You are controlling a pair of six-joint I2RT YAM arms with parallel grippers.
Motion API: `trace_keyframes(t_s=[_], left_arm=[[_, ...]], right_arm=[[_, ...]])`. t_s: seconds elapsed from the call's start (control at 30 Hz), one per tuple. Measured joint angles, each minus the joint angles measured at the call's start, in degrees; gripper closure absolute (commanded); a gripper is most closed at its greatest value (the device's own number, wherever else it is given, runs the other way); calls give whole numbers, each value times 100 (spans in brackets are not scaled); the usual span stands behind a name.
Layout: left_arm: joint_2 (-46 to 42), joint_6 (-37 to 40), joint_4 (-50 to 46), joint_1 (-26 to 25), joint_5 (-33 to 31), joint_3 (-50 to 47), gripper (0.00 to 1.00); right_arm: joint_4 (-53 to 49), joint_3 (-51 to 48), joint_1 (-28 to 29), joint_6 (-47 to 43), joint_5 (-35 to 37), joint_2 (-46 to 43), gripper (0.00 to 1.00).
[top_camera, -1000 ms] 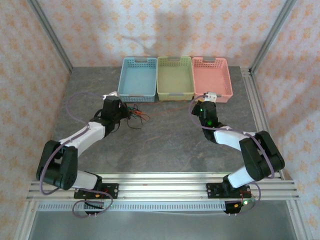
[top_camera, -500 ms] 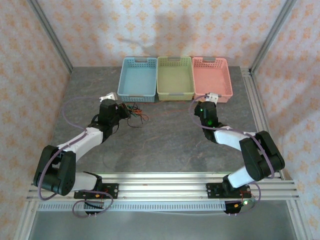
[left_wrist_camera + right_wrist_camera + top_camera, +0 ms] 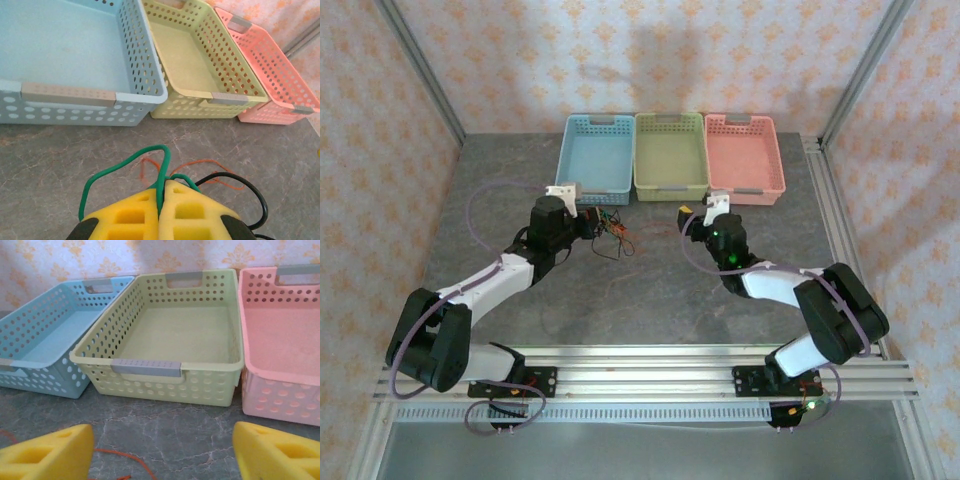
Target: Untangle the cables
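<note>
Top external view first: the cables (image 3: 612, 230) sit as a small dark clump with orange showing, just left of the frame's middle, held up off the grey table (image 3: 650, 295) by the left gripper, in front of the blue basket (image 3: 566, 165). The left gripper (image 3: 584, 224) is at the clump's left edge. In the left wrist view its yellow jaws are pinched together on a green cable (image 3: 122, 164), which runs up between them and loops toward the upper left. A black cable (image 3: 259, 195) curls off at lower right, and a thin orange strand (image 3: 212, 162) lies on the table beyond.

The right gripper (image 3: 688, 224) is right of centre, near the clump but apart from it, pointing left toward it. In the right wrist view its jaws stand wide apart with nothing between them, and an orange strand trails along the bottom left of that frame.

To my eye the step in hand is the pull-apart: one side anchors the bunch while the other lines up to take a strand. The clump looks tangled, so little seems done, and I can't tell which strands cross where. Next, the right gripper needs to drop lower and leftward, close on the orange strand alone, then draw rightward slowly so the knot loosens rather than tightens.
</note>
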Motion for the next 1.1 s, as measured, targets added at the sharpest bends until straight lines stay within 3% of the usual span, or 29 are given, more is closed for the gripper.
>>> trace_keyframes(t_s=[0.13,0.33,0.57,0.83,1.1], left_arm=[[0,225,-59,7,142,0,100],[-24,577,-70,7,490,0,100],[-219,833,-66,7,721,-2,100],[-299,887,-66,83,763,-20,100],[-337,754,-79,227,107,-59,100]], right_arm=[[-2,0,-15,-164,-31,2,30],[275,92,144,-450,-1596,376,38],[-166,363,769,-1357,-2951,752,37],[-798,662,1025,-2116,-3510,973,40],[-813,654,1027,-2262,-3499,973,35]])
